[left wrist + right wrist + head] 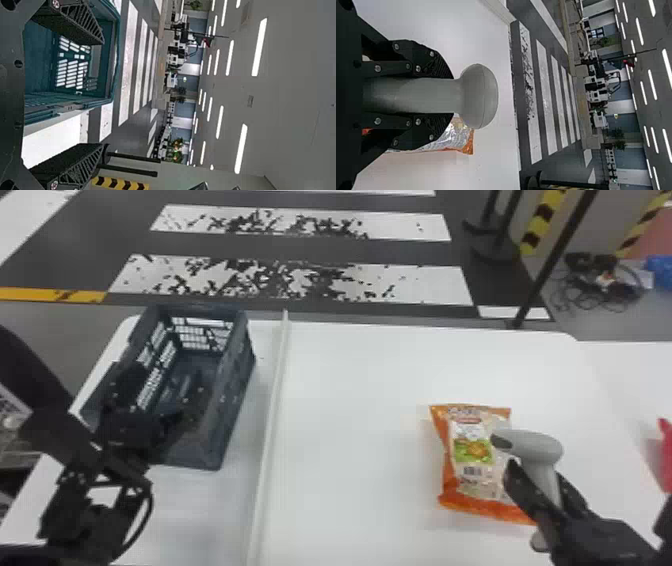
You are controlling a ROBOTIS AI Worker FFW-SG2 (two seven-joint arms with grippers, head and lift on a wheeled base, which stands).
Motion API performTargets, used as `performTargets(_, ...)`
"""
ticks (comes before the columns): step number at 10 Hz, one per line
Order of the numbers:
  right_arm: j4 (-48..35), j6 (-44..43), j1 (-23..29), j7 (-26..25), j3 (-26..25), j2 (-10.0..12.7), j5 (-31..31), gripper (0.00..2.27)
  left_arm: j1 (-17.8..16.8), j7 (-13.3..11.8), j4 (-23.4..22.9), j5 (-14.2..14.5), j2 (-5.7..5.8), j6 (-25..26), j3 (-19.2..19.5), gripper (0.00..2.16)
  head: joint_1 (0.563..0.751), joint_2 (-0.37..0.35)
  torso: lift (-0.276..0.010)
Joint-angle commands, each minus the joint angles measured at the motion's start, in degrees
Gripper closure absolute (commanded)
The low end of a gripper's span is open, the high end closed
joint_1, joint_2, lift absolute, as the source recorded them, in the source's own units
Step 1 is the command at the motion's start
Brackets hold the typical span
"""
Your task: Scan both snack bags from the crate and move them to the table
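In the head view my left gripper (pixel 167 425) is over the near part of the dark crate (pixel 232 400). In the left wrist view the gripper (pixel 104 93) has its fingers wide apart, with the crate (pixel 115 59) beyond them. An orange snack bag (pixel 472 450) lies face up on the right part of the white table. Over that bag's right side, my right gripper (pixel 539 477) is closed around the handle of a grey scanner (pixel 532 445), whose head points left. The right wrist view has the gripper (pixel 453 95) clamping the scanner (pixel 480 97), the bag (pixel 468 146) behind it.
A raised white strip (pixel 272 415) runs front to back across the table (pixel 350 390), between crate and bag. A red object (pixel 666 455) stands at the right edge. Black posts (pixel 555 255) rise behind the table.
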Motion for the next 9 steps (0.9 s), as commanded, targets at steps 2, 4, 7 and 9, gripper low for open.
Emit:
performTargets(2,5.39,-6.32,0.41,-1.84,4.27,0.14,4.5,2.25,0.14,0.0,0.66,0.09,0.44,-2.08,-0.21,0.08,0.695,0.041,-0.087)
performTargets(4,11.19,-8.96,-1.7,-2.2,4.09,0.14,4.58,2.25,0.57,-0.18,1.8,0.35,0.62,-4.9,-0.21,0.08,0.695,0.06,-0.087)
performTargets(7,14.88,-8.96,-3.64,-2.46,3.92,0.14,5.46,2.25,0.75,-0.26,1.98,0.62,0.79,-5.25,-0.12,0.08,0.695,0.055,-0.087)
performTargets(9,16.99,-8.78,-4.78,-2.46,4.27,0.14,6.52,2.25,0.75,-0.18,1.62,0.62,0.79,-5.25,0.06,0.08,0.695,0.053,-0.087)
